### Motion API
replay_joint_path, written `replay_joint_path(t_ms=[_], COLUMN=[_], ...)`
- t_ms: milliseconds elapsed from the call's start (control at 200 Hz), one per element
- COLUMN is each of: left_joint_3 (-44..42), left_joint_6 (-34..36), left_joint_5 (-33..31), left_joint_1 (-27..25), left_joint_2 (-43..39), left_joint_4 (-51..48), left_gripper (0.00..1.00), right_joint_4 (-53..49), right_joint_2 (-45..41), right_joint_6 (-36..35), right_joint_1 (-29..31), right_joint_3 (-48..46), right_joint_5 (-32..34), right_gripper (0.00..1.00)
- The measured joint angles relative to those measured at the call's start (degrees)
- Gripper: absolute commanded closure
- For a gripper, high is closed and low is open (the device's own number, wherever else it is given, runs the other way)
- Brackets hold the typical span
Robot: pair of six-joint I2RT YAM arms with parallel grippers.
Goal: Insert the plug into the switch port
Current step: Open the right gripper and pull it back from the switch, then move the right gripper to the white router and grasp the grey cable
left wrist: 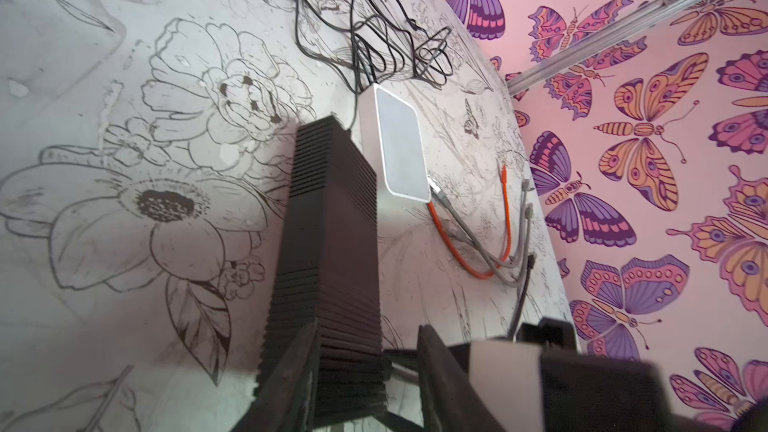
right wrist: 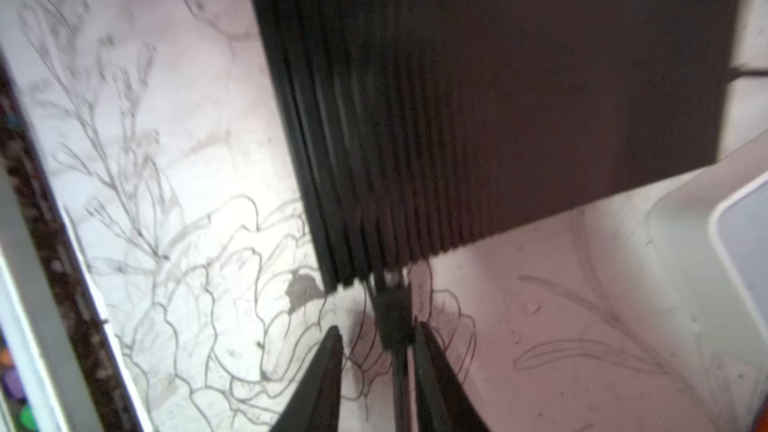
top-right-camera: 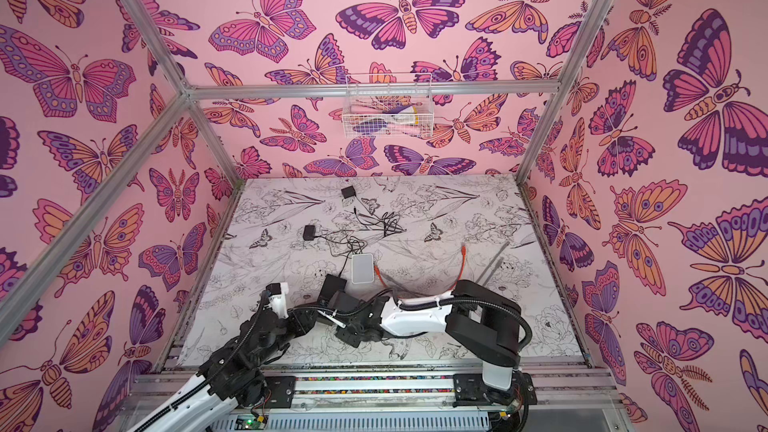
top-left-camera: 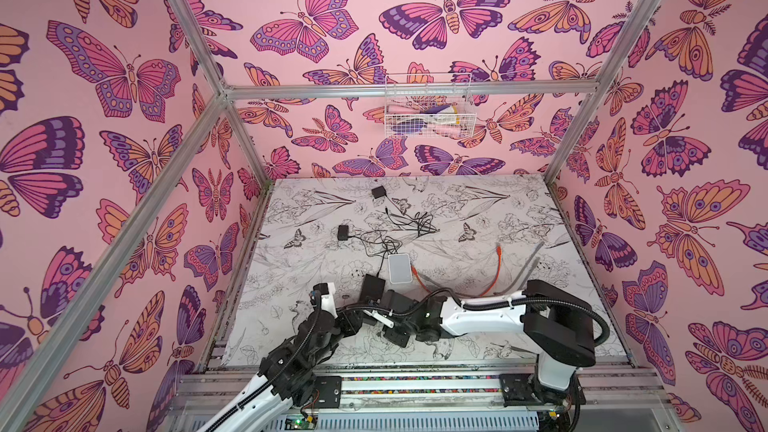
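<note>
The switch (left wrist: pixel 328 234) is a black ribbed box lying on the flower-printed table; it also shows in both top views (top-left-camera: pixel 372 286) (top-right-camera: pixel 332 284). My left gripper (left wrist: pixel 366 328) straddles its near end, open: one finger lies against the box's side and the other stands clear of it. In the right wrist view the black plug (right wrist: pixel 392 317) sits at the corner of the switch (right wrist: pixel 498 97), its tip in the switch's end face. My right gripper (right wrist: pixel 378 326) is open around the plug, one finger close beside it, the other well apart. How deep the plug sits is hidden.
A white flat device (top-left-camera: pixel 400 268) lies just behind the switch, with an orange cable (top-left-camera: pixel 494 272) and a grey cable (top-left-camera: pixel 532 259) to its right. Two black adapters (top-left-camera: pixel 378 192) (top-left-camera: pixel 343 231) and tangled black wires lie farther back. A wire basket (top-left-camera: pixel 430 105) hangs on the back wall.
</note>
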Motion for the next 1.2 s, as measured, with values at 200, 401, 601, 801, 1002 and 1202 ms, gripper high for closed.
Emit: replay_joint_path(t_ms=[200, 401, 601, 801, 1002, 1202], left_joint_3=[1.3, 2.6, 3.7, 4.4, 4.4, 4.4], left_joint_6=[-1.1, -0.8, 2.5, 5.5, 6.5, 6.8], left_joint_5=[0.1, -0.6, -1.0, -0.7, 0.3, 0.8], left_joint_1=[-0.3, -0.3, -0.3, -0.3, -0.3, -0.3], left_joint_2=[-2.4, -2.6, -3.4, -2.8, -0.7, 0.1], left_joint_4=[-5.2, -10.2, -15.5, -16.1, -14.4, -13.3], left_gripper=[0.55, 0.53, 0.50, 0.49, 0.50, 0.49], right_joint_4=[3.8, 1.9, -4.2, -12.3, -15.3, -15.4], right_joint_2=[-7.4, -11.2, -13.3, -10.8, -3.5, 0.4], right_joint_6=[-0.2, 0.5, 3.3, 5.4, 5.7, 5.7], right_joint_1=[-1.4, -5.8, -16.2, -25.0, -27.8, -27.8], right_joint_3=[-1.9, -4.1, -4.0, -2.4, -1.1, 0.9], right_joint_5=[1.4, 4.5, 7.3, 9.1, 8.9, 8.0], right_gripper=[0.57, 0.57, 0.58, 0.59, 0.60, 0.68])
